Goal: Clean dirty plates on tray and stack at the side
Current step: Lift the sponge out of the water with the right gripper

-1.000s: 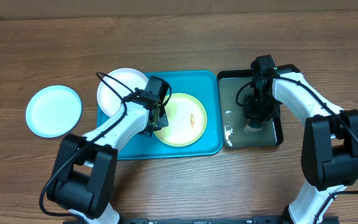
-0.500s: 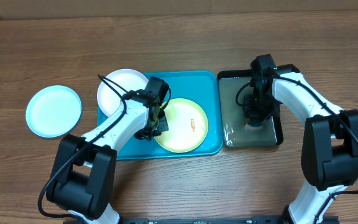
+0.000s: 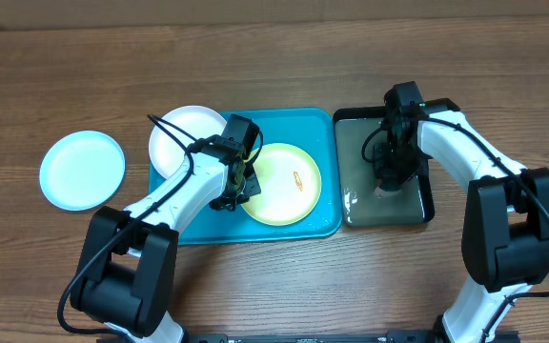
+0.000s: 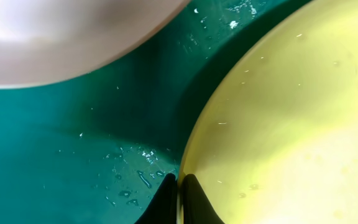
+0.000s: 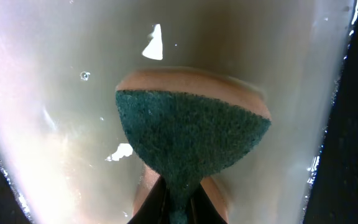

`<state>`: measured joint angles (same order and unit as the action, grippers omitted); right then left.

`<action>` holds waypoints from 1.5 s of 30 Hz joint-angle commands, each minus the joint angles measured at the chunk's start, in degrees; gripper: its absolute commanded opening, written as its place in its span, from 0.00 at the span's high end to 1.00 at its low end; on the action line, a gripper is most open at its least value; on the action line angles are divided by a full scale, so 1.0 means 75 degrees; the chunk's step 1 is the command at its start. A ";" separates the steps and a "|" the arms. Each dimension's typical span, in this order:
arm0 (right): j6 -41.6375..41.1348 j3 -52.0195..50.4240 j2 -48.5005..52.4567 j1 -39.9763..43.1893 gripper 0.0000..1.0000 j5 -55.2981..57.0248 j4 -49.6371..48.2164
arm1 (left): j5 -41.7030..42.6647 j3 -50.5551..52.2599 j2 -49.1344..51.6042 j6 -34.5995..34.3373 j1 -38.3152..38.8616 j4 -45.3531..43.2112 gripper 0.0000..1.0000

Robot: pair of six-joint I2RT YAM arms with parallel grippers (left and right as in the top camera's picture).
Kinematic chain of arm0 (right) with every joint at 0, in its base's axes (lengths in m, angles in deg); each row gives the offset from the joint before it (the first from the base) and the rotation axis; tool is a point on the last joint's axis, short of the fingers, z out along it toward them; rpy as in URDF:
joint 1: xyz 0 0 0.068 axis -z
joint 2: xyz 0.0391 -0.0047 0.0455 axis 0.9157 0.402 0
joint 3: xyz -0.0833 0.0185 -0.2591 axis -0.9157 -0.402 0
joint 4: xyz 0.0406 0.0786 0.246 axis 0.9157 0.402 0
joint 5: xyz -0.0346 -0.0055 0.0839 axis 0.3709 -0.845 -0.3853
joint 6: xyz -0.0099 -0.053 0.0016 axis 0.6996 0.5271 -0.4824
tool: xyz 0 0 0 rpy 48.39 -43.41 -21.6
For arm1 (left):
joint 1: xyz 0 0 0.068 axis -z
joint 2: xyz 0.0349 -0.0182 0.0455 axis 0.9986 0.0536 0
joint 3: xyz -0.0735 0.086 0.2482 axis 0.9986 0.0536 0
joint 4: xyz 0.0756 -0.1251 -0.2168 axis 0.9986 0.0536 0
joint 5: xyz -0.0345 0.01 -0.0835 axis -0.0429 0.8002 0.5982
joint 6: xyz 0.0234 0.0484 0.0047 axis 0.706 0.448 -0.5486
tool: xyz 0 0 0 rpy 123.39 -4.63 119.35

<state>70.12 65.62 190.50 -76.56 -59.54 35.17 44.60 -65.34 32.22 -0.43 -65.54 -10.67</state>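
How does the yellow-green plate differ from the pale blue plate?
The yellow-green plate lies on the tray; the pale blue plate, on the table. The green one has an orange smear and the left fingers pinch its rim; the blue one looks clean and free. Both are round.

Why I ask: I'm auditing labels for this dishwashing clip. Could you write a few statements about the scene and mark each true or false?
1. The left jaws are shut on the rim of the yellow-green plate. True.
2. The white plate lies out on the bare table, away from the teal tray. False: it sits at the tray's far left corner. The pale cyan plate is the one out on the table.
3. The right jaws hold a green sponge down in the black tray. True.
4. The yellow-green plate is free of smears. False: a small orange smear shows on it.
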 commanded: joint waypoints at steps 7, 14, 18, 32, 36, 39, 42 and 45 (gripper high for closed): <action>0.0067 -0.0020 -0.0152 -0.0023 0.96 0.0076 0.0003 | -0.0128 -0.0085 -0.0187 -0.0557 -0.0012 0.0122 0.90; 0.0350 0.1011 -0.0286 -0.0023 0.96 0.0082 0.0839 | -0.0122 -0.0085 -0.0187 0.0160 -0.0015 0.0137 0.59; 0.0542 0.1376 -0.0458 -0.0023 0.96 0.0085 0.1259 | 0.0201 -0.0099 -0.0187 0.1189 -0.0012 0.0070 0.61; 0.0854 0.2037 -0.0466 -0.0023 0.96 0.0137 0.1961 | 0.1221 -0.0254 -0.0189 0.2028 -0.0548 -0.0035 0.72; 0.0866 0.2037 -0.0466 -0.0023 0.96 0.0137 0.2028 | 0.1212 -0.0254 -0.0187 0.2130 -0.0548 -0.0038 0.79; 0.1049 0.2037 -0.0466 0.0003 0.96 0.0137 0.2183 | 0.1212 -0.0254 -0.0187 0.2130 -0.0548 -0.0038 0.83; 0.1064 0.2037 -0.0466 0.0035 0.96 0.0137 0.2224 | 0.1212 -0.0251 -0.0187 0.2113 -0.0548 -0.0035 0.83; 0.1061 0.2034 -0.0466 0.0035 0.96 0.0134 0.2279 | 0.1207 -0.0227 -0.0187 0.2031 -0.0548 -0.0044 0.82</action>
<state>77.44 79.28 189.10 -76.52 -59.10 52.13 52.69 -66.02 32.22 14.23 -69.78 -10.91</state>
